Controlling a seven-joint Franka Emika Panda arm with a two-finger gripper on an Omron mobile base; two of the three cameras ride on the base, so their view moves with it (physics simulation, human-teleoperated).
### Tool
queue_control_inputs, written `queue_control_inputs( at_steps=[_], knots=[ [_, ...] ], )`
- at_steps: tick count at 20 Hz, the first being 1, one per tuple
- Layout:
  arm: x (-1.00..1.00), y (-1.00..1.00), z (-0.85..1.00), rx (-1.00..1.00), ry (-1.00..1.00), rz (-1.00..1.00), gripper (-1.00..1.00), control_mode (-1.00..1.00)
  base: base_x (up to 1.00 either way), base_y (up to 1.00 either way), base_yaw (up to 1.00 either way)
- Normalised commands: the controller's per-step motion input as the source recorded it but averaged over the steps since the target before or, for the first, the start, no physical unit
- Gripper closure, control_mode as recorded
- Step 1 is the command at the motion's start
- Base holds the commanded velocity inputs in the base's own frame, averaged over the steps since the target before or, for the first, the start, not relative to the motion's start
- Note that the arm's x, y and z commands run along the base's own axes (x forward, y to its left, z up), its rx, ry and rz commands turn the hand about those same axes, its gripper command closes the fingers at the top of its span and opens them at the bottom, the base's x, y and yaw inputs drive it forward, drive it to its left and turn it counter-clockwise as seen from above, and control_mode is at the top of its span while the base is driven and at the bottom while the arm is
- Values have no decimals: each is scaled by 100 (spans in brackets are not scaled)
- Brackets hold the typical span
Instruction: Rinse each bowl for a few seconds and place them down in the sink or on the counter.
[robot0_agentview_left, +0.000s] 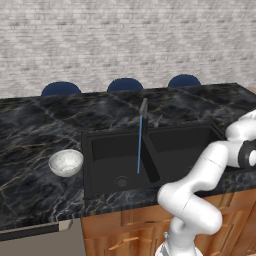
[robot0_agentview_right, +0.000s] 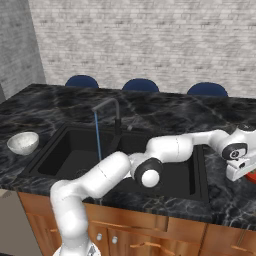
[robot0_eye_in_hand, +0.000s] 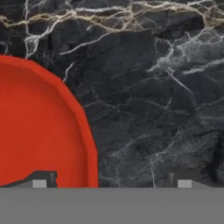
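1. The hand (robot0_eye_in_hand: 111, 181) hangs close over the surface (robot0_eye_in_hand: 153, 87), its two fingertips (robot0_eye_in_hand: 41, 179) wide apart at the bottom of the hand view, gripping nothing.
2. One fingertip overlaps a red round dish (robot0_eye_in_hand: 39, 127) that takes up the left of the hand view; the other sits over bare black marble at lower right.
3. In the right base view the arm stretches to the right edge of the frame, past the sink (robot0_agentview_right: 75, 150), with a sliver of red just below the wrist.
4. A thin blue stream of water (robot0_agentview_left: 139, 145) falls from the faucet (robot0_agentview_left: 143, 107) into the left basin.
5. The white bowl (robot0_agentview_left: 65, 162) stands upright on the surface, just beside the sink's left rim, at the left of the left base view.
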Motion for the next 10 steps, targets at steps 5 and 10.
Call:
queue_control_inputs(
  at_steps=[5,10],
  knots=[
    [26,-27,-8,10,0,3,-100,-100,0,0,0],
    [30,-22,-4,12,4,3,-100,-100,0,0,0]
  ],
)
